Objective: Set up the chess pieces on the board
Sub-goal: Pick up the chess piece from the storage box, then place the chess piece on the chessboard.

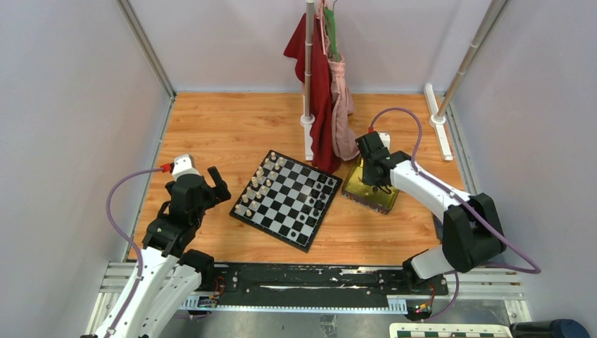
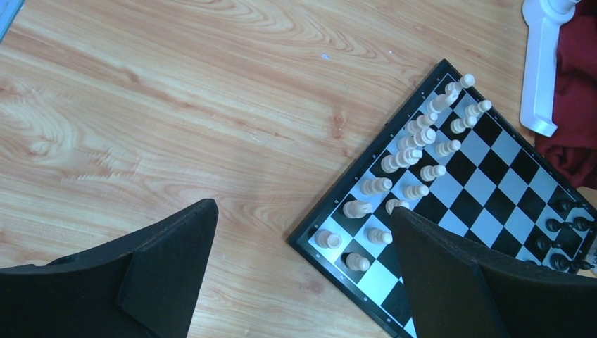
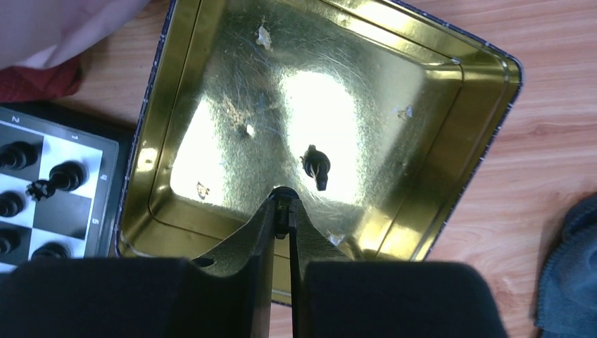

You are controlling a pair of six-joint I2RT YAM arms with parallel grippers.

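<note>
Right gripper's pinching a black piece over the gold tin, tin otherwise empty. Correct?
Not empty: a loose black piece lies in the gold tin, per the right wrist view. The right gripper does pinch a second piece over it.

Overhead view, wrist closeups downward, board (image 1: pixel 286 200) shared
</note>
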